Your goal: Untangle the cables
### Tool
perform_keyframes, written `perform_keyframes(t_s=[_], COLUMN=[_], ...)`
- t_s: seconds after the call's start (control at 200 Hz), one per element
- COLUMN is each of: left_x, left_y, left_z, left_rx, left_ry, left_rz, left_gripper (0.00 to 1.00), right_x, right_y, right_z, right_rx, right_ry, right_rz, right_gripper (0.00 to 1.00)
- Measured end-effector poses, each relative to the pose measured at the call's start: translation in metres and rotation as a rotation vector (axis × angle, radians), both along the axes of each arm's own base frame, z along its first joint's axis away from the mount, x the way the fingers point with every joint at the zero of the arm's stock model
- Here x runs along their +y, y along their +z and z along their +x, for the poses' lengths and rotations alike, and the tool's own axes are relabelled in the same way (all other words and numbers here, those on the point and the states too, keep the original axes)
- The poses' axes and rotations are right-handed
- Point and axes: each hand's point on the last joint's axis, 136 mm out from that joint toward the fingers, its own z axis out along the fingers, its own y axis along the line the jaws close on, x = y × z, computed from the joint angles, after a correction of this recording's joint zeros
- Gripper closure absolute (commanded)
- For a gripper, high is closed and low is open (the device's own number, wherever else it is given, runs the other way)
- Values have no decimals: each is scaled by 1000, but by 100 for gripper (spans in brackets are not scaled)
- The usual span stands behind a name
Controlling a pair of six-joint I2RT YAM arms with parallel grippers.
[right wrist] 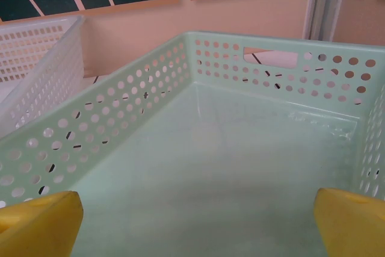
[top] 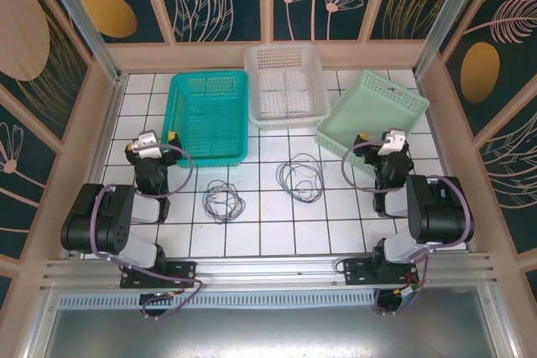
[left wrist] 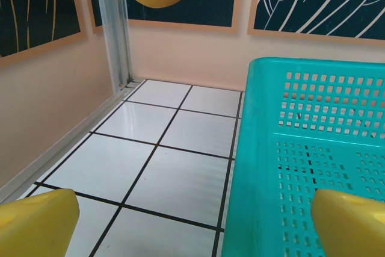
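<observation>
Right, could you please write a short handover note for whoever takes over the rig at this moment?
Left hand: open, holding nothing, facing the near corner of the teal basket.
Right hand: open, holding nothing, looking into the pale green basket.
Cables: two separate bundles of overlapping loops on the table, one in front of the teal basket, the other in front of the white basket. Neither hand touches them.
Done: nothing apparent.
Left: grasp each bundle and pull its wires apart, probably starting with whichever is nearer each arm.
</observation>
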Motion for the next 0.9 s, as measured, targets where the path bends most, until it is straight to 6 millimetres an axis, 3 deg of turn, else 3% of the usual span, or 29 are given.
perform_keyframes(t_s=[0.811, 0.901], left_x=[0, 0], left_y=[0, 0], left_z=[0, 0], left_rx=[0, 0], left_ry=[0, 0], left_rz=[0, 0], left_gripper=[1, 1], right_x=[0, 0], right_y=[0, 0], right_z=[0, 0], right_rx=[0, 0], right_ry=[0, 0], right_rz=[0, 0], right_gripper=[1, 7])
